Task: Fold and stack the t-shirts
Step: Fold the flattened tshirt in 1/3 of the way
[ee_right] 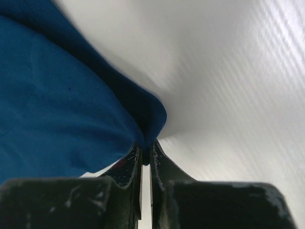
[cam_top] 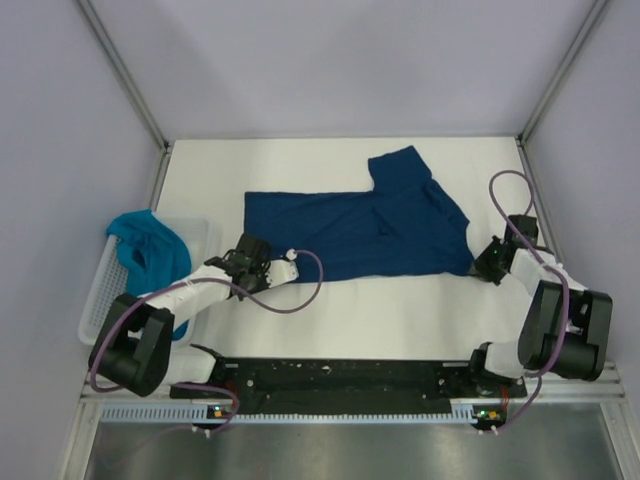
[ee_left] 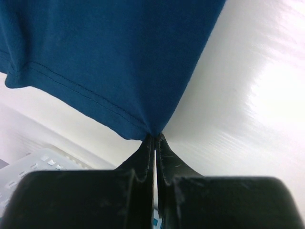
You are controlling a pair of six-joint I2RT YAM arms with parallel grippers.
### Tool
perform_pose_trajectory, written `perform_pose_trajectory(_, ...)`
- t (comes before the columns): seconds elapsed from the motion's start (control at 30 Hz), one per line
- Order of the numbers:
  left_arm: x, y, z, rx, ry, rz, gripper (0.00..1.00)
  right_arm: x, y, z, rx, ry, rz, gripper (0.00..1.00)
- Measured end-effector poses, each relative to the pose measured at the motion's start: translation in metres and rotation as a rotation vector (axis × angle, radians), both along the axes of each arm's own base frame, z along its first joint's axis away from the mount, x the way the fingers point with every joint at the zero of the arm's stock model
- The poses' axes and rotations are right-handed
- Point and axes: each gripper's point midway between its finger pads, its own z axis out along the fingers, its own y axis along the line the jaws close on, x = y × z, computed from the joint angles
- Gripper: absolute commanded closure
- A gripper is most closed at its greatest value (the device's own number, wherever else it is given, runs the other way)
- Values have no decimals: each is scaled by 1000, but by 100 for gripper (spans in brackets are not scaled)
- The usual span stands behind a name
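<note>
Left fingers point(ee_left: 144, 160) and right fingers point(ee_right: 132, 164) each pinch a near corner of the navy t-shirt point(cam_top: 350, 230), seemingly by little cloth, so raise both evenly and slowly, folding straight over the desk point(cam_top: 400, 310).

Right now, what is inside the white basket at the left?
A crumpled teal shirt lies in the basket. Whether anything lies under the shirt cannot be seen, and the left arm covers the basket's near corner.
</note>
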Motion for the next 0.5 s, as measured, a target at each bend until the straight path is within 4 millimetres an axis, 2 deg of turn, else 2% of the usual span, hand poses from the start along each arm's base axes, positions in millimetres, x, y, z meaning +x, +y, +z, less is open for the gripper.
perform_pose_trajectory(0.2,-23,10,0,37,39,-78,100,-26,21,16,86,-42,-33,100)
perform_pose_trajectory(0.5,-75,25,1,73,181,-197,100,-51,37,64,123,-237,-67,100)
